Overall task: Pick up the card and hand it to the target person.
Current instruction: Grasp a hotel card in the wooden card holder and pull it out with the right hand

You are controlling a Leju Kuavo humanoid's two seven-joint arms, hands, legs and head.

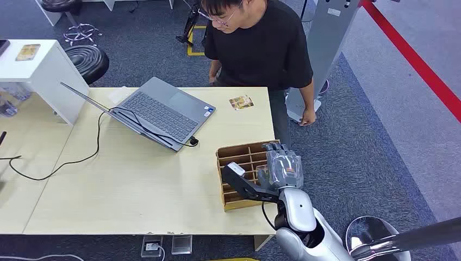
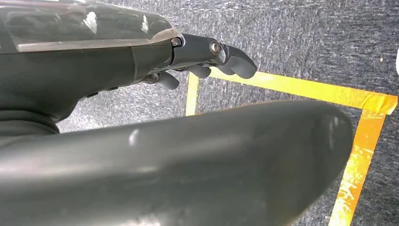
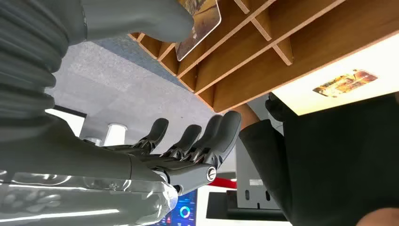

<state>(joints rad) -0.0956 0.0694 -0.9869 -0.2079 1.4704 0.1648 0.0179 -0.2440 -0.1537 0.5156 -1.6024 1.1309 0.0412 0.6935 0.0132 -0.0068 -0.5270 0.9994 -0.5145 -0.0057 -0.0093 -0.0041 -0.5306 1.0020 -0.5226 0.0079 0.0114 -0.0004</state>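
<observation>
Small rectangular card with rounded corners and a brown-gold printed picture (image 3: 200, 21): stands on edge, tilted, inside a compartment of the brown wooden divided box (image 1: 244, 157), at the box's side nearest the table's right edge. Second, similar printed card (image 1: 241, 102) lies flat on the table beyond the box, well apart from it.

An office-like lab: desks (image 1: 136, 185), laptop (image 1: 163, 111), grey carpet (image 1: 369, 141), red floor tape (image 1: 418, 65), stools (image 1: 87, 60).
</observation>
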